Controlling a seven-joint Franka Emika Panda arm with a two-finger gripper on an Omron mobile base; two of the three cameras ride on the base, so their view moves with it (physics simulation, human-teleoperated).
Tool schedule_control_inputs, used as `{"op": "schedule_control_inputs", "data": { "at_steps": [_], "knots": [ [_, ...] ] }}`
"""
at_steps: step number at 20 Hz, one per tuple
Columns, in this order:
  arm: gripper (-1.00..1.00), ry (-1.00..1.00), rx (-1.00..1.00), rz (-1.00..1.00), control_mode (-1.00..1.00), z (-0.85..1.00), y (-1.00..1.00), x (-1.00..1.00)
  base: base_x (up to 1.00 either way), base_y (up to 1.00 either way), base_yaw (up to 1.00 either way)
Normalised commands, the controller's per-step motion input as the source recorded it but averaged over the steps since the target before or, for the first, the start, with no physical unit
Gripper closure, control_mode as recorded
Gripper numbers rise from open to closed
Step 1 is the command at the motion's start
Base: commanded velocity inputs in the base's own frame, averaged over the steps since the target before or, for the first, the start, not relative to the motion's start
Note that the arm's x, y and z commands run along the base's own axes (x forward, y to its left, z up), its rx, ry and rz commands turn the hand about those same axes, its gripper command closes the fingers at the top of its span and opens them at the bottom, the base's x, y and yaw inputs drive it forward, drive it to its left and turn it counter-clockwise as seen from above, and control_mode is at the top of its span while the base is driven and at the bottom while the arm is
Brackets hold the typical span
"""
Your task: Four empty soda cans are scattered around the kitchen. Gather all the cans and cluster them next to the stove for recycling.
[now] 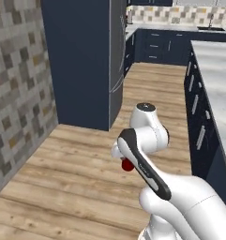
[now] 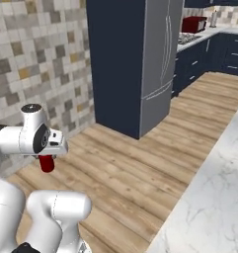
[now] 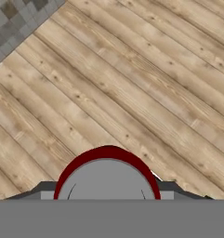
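Observation:
A red soda can (image 3: 107, 176) with a silvery top sits between my fingers and is carried in the air above the wood floor. My gripper (image 3: 107, 189) is shut on it, with the dark fingertips (image 3: 44, 187) at the can's sides. In the base views the can (image 1: 127, 164) (image 2: 46, 163) hangs just under the hand, low and close to the robot. The stove (image 2: 188, 38) lies far off on the counter beyond the refrigerator, at the top right of the right base view.
A tall navy cabinet with a grey refrigerator (image 2: 160, 59) stands ahead. The mosaic tile wall (image 1: 16, 89) is on the left and a marble-topped island (image 2: 214, 197) on the right. A red toaster (image 2: 193, 23) sits behind the stove. Wood floor (image 1: 77, 173) runs between them.

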Motion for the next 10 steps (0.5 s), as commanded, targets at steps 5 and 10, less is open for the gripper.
{"op": "schedule_control_inputs", "data": {
  "at_steps": [5, 10],
  "knots": [
    [1.0, 0.0, 0.0, 0.0, 1.0, 0.0, 0.0, 0.0, 0.73, 0.0, -0.09],
    [1.0, 0.0, 0.0, 0.0, 1.0, 0.0, 0.0, 0.0, 0.72, 0.0, -0.06]
  ]
}}
